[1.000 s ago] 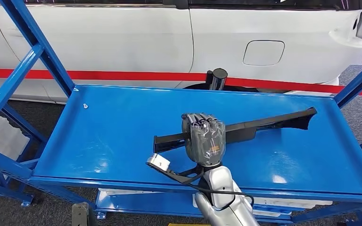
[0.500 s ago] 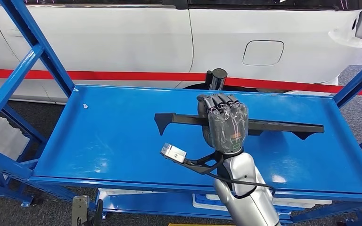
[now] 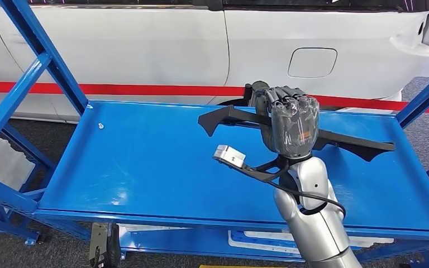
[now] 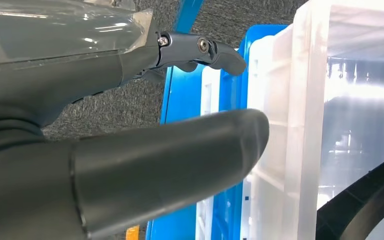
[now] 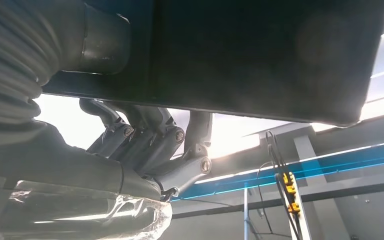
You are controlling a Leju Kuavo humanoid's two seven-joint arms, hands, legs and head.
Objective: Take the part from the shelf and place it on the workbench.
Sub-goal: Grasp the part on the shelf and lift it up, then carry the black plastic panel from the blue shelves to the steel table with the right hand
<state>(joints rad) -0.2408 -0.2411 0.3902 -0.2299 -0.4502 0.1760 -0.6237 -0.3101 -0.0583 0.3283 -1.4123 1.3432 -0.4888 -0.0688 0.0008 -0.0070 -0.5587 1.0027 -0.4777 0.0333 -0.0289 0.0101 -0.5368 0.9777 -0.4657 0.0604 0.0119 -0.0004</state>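
In the head view my right hand [image 3: 290, 127] grips a long black part [image 3: 357, 144] around its middle and holds it above the blue shelf deck [image 3: 145, 162], toward the back right. The part tilts, its left end higher than its right end, and both ends flare downward. The right wrist view has the part's dark underside [image 5: 260, 55] across my curled fingers [image 5: 180, 145]. In the left wrist view my left hand [image 4: 130, 150] hangs low with thumb and fingers apart and nothing in it.
A white car [image 3: 145, 44] with a red stripe stands close behind the shelf. Blue slanted uprights [image 3: 39, 56] frame the deck at left and right [image 3: 424, 100]. A small screw [image 3: 101, 125] lies at the deck's back left. A translucent white crate [image 4: 300, 125] sits beside my left hand.
My right hand has risen and moved back and to the right with the part. The part has swung from right end high to right end low.
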